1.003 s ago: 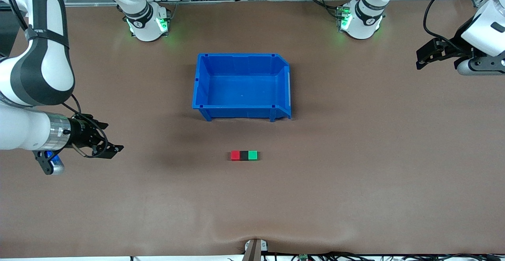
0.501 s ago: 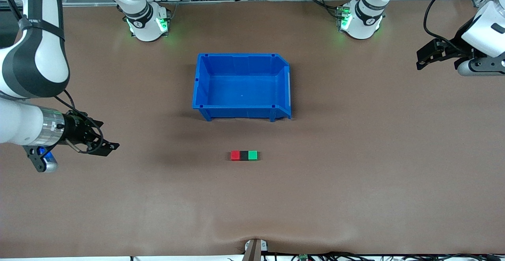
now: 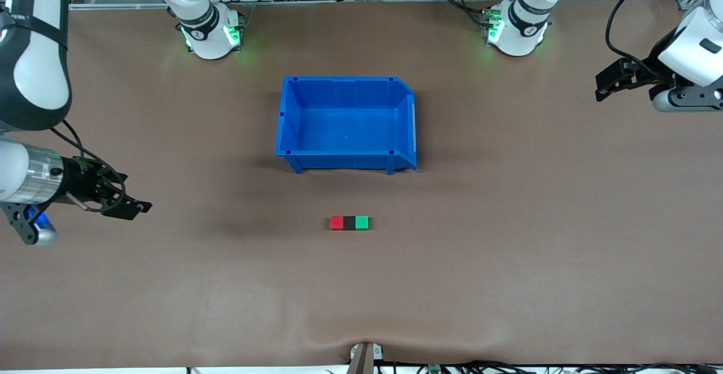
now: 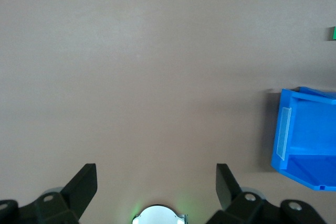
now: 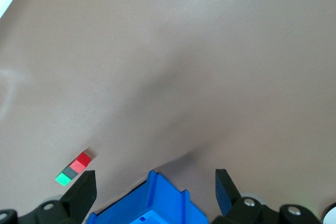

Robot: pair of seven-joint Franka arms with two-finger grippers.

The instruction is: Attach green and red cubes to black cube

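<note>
Since a second ago the right gripper (image 3: pixel 133 209) has drawn back toward its own end of the table, and the left gripper (image 3: pixel 607 83) has shifted only slightly; the cubes have not moved.

The black cube (image 3: pixel 349 223) sits on the table (image 3: pixel 508 249) nearer the front camera than the blue bin (image 3: pixel 347 122), with the red cube (image 3: pixel 337 222) touching it on the side toward the right arm's end and the green cube (image 3: pixel 362 222) touching it on the side toward the left arm's end. The three make one short row whose long axis runs along the table from one arm's end to the other. Whether they are truly joined or merely pressed together cannot be told from these views, though the task looks finished.

Both grippers stand wide open and hold nothing. The right gripper hovers over bare table well apart from the row and roughly in line with its long axis; it is the nearer of the two. The left gripper hangs over the table at its own end, much farther off. Any further move on the row would likely fall to the right arm, coming in at the red end.
</note>
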